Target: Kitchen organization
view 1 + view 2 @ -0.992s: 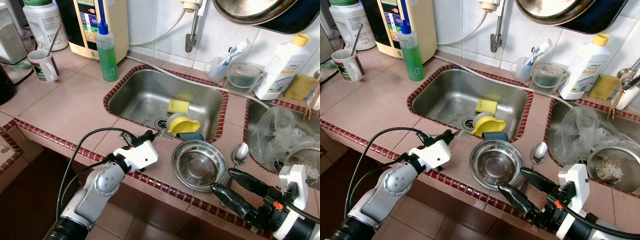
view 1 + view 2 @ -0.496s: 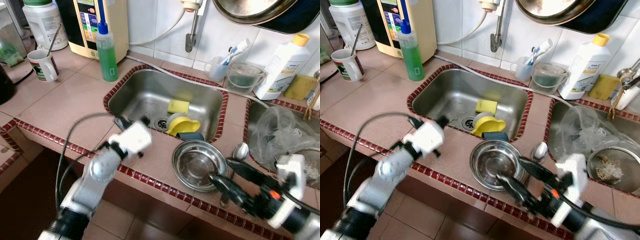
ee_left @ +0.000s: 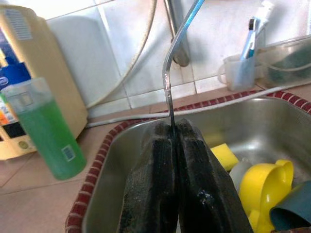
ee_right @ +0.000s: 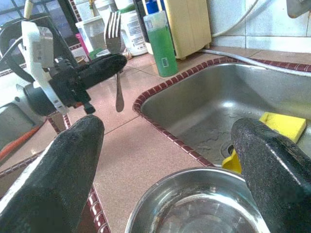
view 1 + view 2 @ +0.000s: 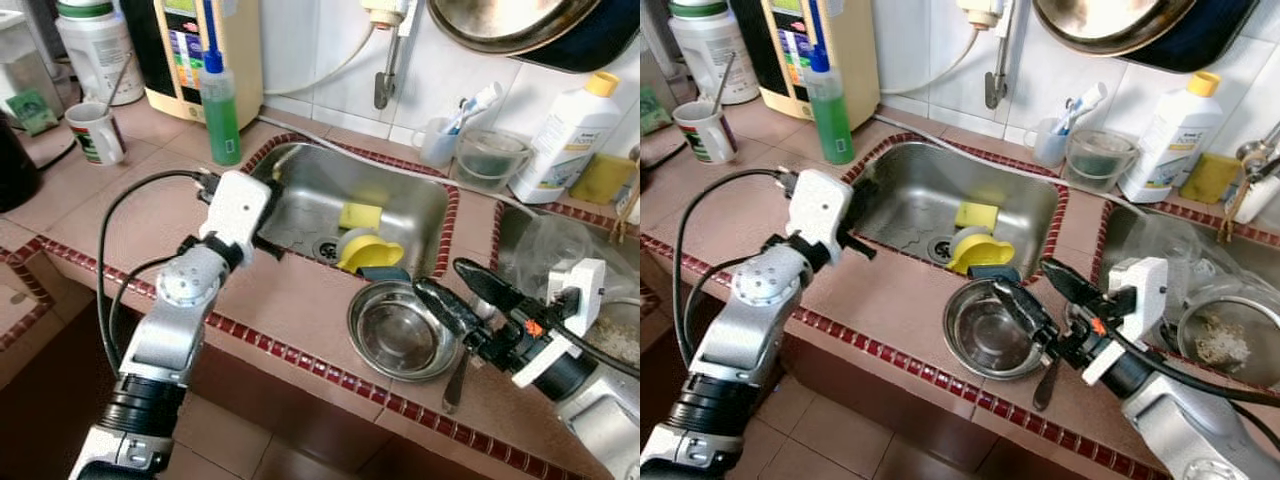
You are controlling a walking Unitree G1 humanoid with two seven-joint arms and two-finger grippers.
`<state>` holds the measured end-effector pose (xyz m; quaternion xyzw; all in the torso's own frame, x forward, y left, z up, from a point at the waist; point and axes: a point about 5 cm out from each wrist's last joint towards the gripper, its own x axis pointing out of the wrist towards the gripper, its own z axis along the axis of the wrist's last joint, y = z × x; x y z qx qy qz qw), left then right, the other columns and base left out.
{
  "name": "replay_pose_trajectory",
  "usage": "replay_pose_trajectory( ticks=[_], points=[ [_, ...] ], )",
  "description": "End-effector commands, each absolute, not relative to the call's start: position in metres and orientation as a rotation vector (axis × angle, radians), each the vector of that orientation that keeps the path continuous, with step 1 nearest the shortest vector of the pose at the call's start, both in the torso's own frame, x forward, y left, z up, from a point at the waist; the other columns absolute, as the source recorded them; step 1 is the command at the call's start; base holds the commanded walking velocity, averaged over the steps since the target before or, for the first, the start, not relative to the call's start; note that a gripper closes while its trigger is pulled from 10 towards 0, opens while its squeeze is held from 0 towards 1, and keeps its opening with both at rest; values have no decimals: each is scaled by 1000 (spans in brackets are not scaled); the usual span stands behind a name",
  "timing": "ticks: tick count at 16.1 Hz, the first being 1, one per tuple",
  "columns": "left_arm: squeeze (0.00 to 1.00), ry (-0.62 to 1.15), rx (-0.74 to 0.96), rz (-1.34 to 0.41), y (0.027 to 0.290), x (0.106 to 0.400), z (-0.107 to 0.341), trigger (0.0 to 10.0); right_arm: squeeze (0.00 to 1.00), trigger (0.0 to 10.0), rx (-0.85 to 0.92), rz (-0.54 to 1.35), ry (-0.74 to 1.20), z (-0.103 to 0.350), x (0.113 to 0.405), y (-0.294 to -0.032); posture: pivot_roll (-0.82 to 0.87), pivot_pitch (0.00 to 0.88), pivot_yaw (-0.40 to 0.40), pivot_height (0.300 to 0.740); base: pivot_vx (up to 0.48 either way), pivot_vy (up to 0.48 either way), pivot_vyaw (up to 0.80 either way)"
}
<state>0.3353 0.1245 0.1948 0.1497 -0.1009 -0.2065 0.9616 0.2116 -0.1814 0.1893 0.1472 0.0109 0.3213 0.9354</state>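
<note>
From the head camera, the left gripper (image 5: pixel 262 232) is up over the near left corner of the sink (image 5: pixel 300 190). Its fingers are hidden behind its white body here. The right gripper (image 5: pixel 468 292) hangs just above the far edge of the steel bowl (image 5: pixel 400 333), which sits on the counter (image 5: pixel 130 210) in front of the sink. Its two black fingers are spread wide apart with nothing between them. A spoon (image 5: pixel 455 370) lies on the counter right beside the bowl. A yellow cup (image 5: pixel 368 252) and a yellow sponge (image 5: pixel 359 215) are in the sink.

In the left wrist camera, the two black fingers (image 3: pixel 150 194) are pressed together, pinching the thin handle of a fork (image 3: pixel 171 73). The fork stands up tall.

In the right wrist camera, the fork (image 4: pixel 114 43) shows held in the left gripper (image 4: pixel 109 63), prongs up, over the counter by the sink's edge. The steel bowl (image 4: pixel 194 208) sits just below the open fingers (image 4: pixel 63 160).

The step looks like picking up the cutlery and dishes to put them away. Next, the left arm likely needs a spot to set the fork down, and the right gripper likely needs to come lower to close on the bowl's rim or the spoon.
</note>
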Motion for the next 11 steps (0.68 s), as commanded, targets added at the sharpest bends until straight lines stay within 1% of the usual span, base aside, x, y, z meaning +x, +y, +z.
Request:
replay_pose_trajectory(
  ticks=[1, 2, 3, 4, 6, 8, 11],
  points=[
    [0, -223, 300, -428, 122, 335, 201, 10000, 0, 10000, 292, 647, 14, 191, 212, -182, -82, 0, -34, 740, 0, 0, 0],
    [0, -218, 281, -427, 122, 336, 203, 10000, 0, 10000, 293, 647, 5, 192, 213, -182, -82, 0, -34, 740, 0, 0, 0],
    [0, -176, 228, -420, 123, 351, 202, 10000, 0, 10000, 269, 632, -42, 199, 224, -177, -72, 0, -33, 740, 0, 0, 0],
    [0, -150, 199, -418, 122, 360, 201, 10000, 0, 10000, 255, 621, -68, 204, 229, -173, -74, 0, -32, 740, 0, 0, 0],
    [0, -121, 181, -451, 112, 370, 202, 10000, 0, 10000, 245, 616, -88, 208, 233, -165, -87, 0, -26, 740, 0, 0, 0],
    [0, -112, 205, -487, 104, 376, 203, 10000, 0, 10000, 237, 635, -79, 208, 229, -160, -101, 5, -18, 740, 0, 0, 0],
    [0, -103, 217, -528, 100, 379, 204, 10000, 0, 10000, 232, 625, -65, 206, 222, -159, -130, 44, 2, 740, 0, 0, 0]
  ],
)
